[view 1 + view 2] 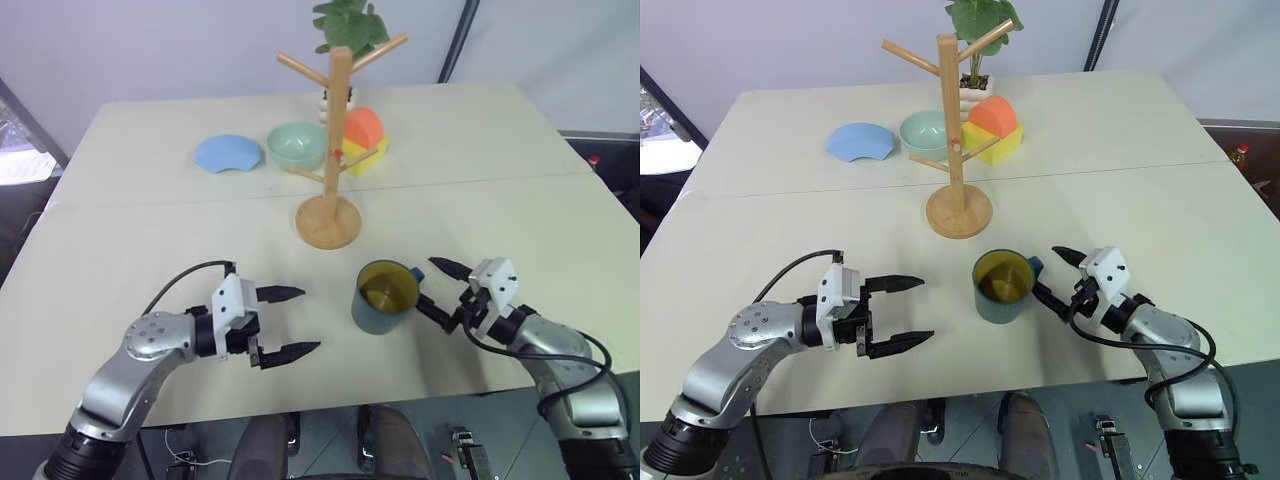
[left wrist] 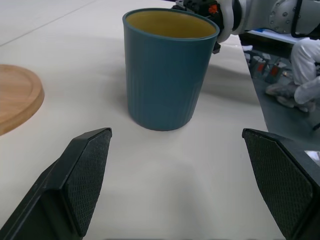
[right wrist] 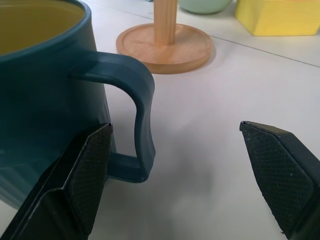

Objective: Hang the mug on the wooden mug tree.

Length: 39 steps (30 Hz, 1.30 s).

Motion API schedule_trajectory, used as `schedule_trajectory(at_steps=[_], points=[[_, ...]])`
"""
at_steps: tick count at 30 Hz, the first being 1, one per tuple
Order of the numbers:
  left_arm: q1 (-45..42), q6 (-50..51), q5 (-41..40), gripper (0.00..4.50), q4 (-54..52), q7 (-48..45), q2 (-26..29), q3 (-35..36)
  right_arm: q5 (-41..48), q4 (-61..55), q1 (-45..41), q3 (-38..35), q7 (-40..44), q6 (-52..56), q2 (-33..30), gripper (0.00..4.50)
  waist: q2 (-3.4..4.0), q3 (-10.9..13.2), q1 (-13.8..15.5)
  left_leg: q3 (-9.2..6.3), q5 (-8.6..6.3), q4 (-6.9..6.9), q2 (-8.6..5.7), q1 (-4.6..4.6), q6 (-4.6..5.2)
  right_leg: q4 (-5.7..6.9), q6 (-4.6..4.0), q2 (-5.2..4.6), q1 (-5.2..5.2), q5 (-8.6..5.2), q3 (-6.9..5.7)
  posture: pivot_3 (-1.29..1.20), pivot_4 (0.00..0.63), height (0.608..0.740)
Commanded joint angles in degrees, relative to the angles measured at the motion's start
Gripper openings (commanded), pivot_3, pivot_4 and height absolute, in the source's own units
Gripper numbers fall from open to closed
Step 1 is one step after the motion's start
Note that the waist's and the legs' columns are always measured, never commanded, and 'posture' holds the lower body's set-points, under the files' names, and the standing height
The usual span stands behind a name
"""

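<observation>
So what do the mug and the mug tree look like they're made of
The mug looks like matte plastic, possibly glazed ceramic: smooth teal wall with faint vertical ribs, a dull sheen, mustard inside. The mug tree is pale unpainted wood: visible grain on the round base, post and pegs, with no gloss.

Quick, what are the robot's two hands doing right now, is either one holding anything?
Left gripper: open, holding nothing, pointing toward the mug.
Right gripper: open, holding nothing, its fingers on either side of the mug's handle.

Mug (image 1: 384,298) upright on table (image 1: 150,230), between both open grippers.
</observation>
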Motion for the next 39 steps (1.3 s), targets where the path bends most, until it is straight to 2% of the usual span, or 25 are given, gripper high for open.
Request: schedule_trajectory(at_steps=[1,2,3,5,10,11,18,21,26,32,39], points=[[0.3,-1.1,-0.2,4.5,-2.2,0.5,0.3,1.5,0.9,0.3,-0.9,-0.1,0.6,-1.0,0.7,4.25,0.0,0.0,0.0,0.0,0.0,0.0,0.0,0.0,0.0,0.0,0.0,0.01,0.0,0.0,0.0,0.0,0.15,0.74],[0.4,-1.1,-0.1,4.5,-2.2,0.6,0.3,1.5,1.1,0.5,-1.1,-0.1,0.7,-1.0,0.8,4.25,0.0,0.0,0.0,0.01,0.0,-0.01,0.0,0.0,0.0,0.0,0.0,0.01,0.0,0.0,0.0,0.0,0.15,0.74],[0.4,-1.2,-0.1,4.5,-2.2,0.7,0.3,1.4,1.3,0.7,-1.3,0.0,1.0,-0.8,1.0,3.69,0.0,0.0,0.0,0.01,0.0,-0.01,0.0,0.0,0.0,0.02,0.0,0.01,0.0,0.0,0.0,0.0,0.15,0.74],[0.6,-1.4,0.0,4.5,-2.3,0.9,0.3,1.5,2.2,1.0,-1.6,-0.2,1.4,-0.2,1.5,2.9,0.0,0.0,0.0,0.02,0.0,0.0,0.0,0.0,0.0,0.05,0.0,0.03,0.0,0.0,0.0,0.0,0.15,0.74],[1.2,-2.0,0.1,4.5,-2.1,1.1,0.4,1.9,3.5,1.1,-1.6,-0.1,2.6,0.8,1.6,0.17,0.0,0.0,0.0,0.05,0.0,0.06,0.0,0.02,0.01,0.1,0.01,0.05,0.0,0.02,-0.01,0.0,0.15,0.74],[1.3,-2.1,0.2,4.5,-2.0,1.1,0.4,2.1,3.7,1.0,-1.5,-0.1,2.9,0.9,1.5,0.04,0.0,0.0,0.0,0.05,0.0,0.07,0.0,0.02,0.0,0.1,0.01,0.05,0.0,0.03,-0.01,0.0,0.15,0.74],[1.1,-2.9,0.2,4.5,-0.7,1.2,0.1,2.8,2.0,-2.1,-0.9,0.3,3.5,0.8,-0.2,0.04,0.0,0.0,0.0,0.07,0.0,0.07,0.0,0.02,0.0,0.09,0.0,0.01,-0.01,0.04,0.0,0.0,0.15,0.74],[0.4,-3.4,0.6,4.5,0.5,1.8,-0.4,3.3,-2.4,-6.1,-2.8,1.6,2.9,1.1,-3.9,0.04,0.01,0.0,0.0,0.07,0.0,0.07,0.0,0.02,0.0,0.1,0.0,0.02,-0.01,0.04,0.0,0.0,0.15,0.74],[-1.8,-4.7,1.5,4.5,3.1,3.2,-1.2,4.8,-8.5,-15.7,-12.1,3.6,0.7,5.9,-11.4,0.04,0.0,0.0,-0.1,0.14,0.0,0.11,0.04,0.02,0.0,0.13,0.01,0.02,-0.09,0.07,-0.01,0.0,0.15,0.74],[-4.0,-6.2,2.2,4.5,5.4,4.0,-2.4,5.0,-10.5,-17.9,-19.8,5.9,0.9,9.3,-14.2,0.04,-0.11,0.0,0.2,0.12,0.01,0.15,0.12,0.03,-0.01,0.1,-0.03,0.02,-0.16,0.11,-0.13,0.0,0.15,0.74],[-6.1,-5.6,1.4,4.5,5.0,6.8,-3.7,7.1,-11.6,-18.9,-33.7,9.6,0.5,18.8,-15.4,0.04,-0.12,0.0,-0.1,0.26,0.07,0.18,0.14,-0.02,0.15,0.18,-0.01,0.03,-0.08,0.17,-0.12,0.0,0.15,0.74]])
